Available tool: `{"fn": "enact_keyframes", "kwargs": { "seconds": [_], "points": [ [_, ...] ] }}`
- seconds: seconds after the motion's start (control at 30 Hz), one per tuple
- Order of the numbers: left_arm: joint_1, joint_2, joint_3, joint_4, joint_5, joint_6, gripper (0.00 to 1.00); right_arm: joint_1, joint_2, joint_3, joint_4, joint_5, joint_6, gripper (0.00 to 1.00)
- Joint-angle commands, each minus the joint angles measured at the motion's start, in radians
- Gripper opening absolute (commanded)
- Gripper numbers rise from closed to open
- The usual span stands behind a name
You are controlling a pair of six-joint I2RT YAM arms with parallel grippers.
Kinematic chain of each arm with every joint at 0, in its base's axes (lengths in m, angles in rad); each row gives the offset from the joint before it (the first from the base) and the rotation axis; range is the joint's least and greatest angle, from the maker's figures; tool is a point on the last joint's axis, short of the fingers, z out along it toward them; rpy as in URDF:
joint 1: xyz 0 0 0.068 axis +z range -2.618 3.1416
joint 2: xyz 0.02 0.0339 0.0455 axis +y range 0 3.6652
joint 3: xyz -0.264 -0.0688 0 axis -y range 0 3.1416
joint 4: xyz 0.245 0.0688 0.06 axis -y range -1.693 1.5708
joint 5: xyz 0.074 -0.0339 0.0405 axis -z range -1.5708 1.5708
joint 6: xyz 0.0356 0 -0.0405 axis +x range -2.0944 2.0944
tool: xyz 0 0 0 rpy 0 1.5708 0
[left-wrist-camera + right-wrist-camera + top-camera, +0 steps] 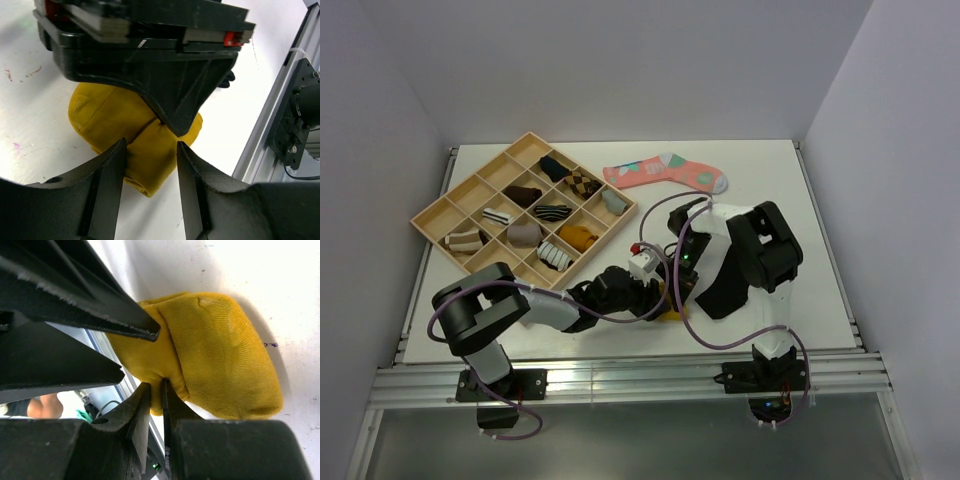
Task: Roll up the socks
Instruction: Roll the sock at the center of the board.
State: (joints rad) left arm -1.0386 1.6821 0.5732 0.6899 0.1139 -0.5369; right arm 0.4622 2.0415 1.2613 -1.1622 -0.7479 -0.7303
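A mustard-yellow sock (115, 120) lies bunched and folded on the white table near its front edge; it is also in the right wrist view (220, 350) and barely shows under both grippers from above (672, 308). My right gripper (156, 395) is shut on a fold at the sock's edge, pinching the fabric between its fingertips. It hangs over the sock as a black block (165, 80) in the left wrist view. My left gripper (150, 170) is open, its fingers (112, 185) standing either side of the sock's folded end. From above, both grippers meet over the sock (655, 292).
A wooden tray (430, 215) of small sock bundles sits at the back left. A pink patterned sock (665, 172) lies flat at the back middle. The aluminium rail (272, 130) at the table's front edge runs close beside the yellow sock.
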Motion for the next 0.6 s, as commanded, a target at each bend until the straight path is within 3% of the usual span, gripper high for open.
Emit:
{"fn": "enact_keyframes", "kwargs": {
  "seconds": [0.0,0.27,0.4,0.57],
  "points": [
    [-0.009,0.005,0.008,0.056,0.067,0.020,0.49,-0.003,0.057,0.015,0.107,0.191,-0.021,0.13],
    [-0.009,0.030,-0.013,0.060,0.086,0.005,0.50,-0.003,0.072,0.056,0.090,0.190,0.008,0.13],
    [-0.009,0.048,-0.006,0.037,0.064,-0.008,0.45,-0.003,0.074,0.061,0.096,0.183,0.014,0.13],
    [-0.011,0.076,0.013,-0.035,0.037,-0.058,0.20,-0.002,0.056,0.036,0.148,0.186,0.034,0.15]
  ]
}}
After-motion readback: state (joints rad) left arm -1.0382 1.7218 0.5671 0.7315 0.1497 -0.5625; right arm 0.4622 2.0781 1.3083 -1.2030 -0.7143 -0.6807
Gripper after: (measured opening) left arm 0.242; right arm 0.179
